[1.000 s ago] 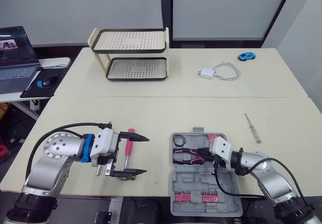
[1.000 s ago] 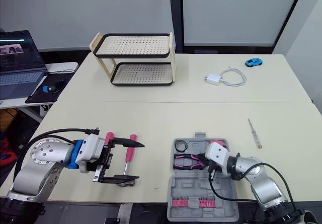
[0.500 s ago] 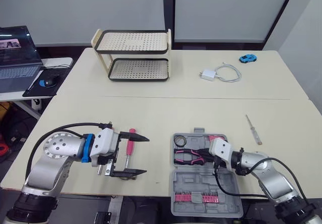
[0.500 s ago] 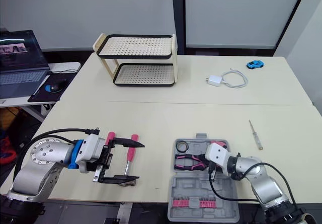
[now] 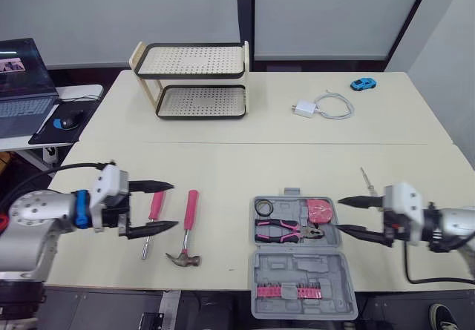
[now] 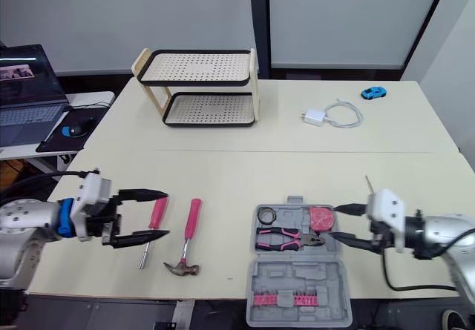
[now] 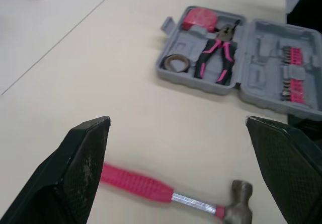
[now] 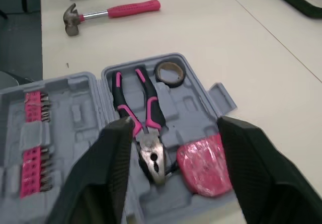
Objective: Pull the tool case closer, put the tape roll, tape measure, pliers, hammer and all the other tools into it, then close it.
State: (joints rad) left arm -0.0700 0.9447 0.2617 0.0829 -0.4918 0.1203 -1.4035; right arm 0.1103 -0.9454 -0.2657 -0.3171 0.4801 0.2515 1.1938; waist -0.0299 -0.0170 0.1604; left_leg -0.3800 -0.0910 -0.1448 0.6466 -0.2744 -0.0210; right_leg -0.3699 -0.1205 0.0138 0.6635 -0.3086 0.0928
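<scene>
The grey tool case (image 5: 300, 267) lies open at the table's front edge. In it are the tape roll (image 5: 263, 208), the pink-handled pliers (image 5: 286, 231), the pink tape measure (image 5: 320, 211) and a row of pink bits (image 5: 289, 291). My right gripper (image 5: 338, 214) stands open just right of the case, level with the tape measure, holding nothing. A pink hammer (image 5: 187, 222) and a pink screwdriver (image 5: 152, 213) lie left of the case. My left gripper (image 5: 174, 205) is open at the screwdriver's handle, left of the hammer. A thin screwdriver (image 5: 369, 180) lies on the right.
A two-tier perforated rack (image 5: 193, 81) stands at the back left. A white charger with cable (image 5: 319, 107) and a blue toy car (image 5: 363, 84) lie at the back right. A laptop (image 5: 22, 85) sits on a side desk to the left.
My right gripper has opened and drawn back right out of the case, leaving the pink tape measure in it. My left arm has pulled back left, away from the hammer.
</scene>
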